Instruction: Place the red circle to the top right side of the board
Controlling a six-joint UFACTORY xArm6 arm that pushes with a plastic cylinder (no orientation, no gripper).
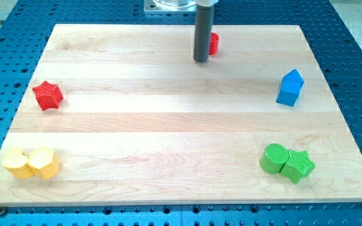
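Note:
The red circle (213, 43) sits near the view's top, a little right of the board's middle, and is partly hidden behind my rod. My tip (200, 60) rests on the board just left of and below the red circle, close to it or touching it. A red star (48, 95) lies at the view's left. A blue block (290, 87) stands at the view's right.
The wooden board (168, 125) lies on a blue perforated table. Two yellow blocks (31, 163) sit together at the bottom left. A green round block (273, 157) and a green star (298, 166) touch at the bottom right.

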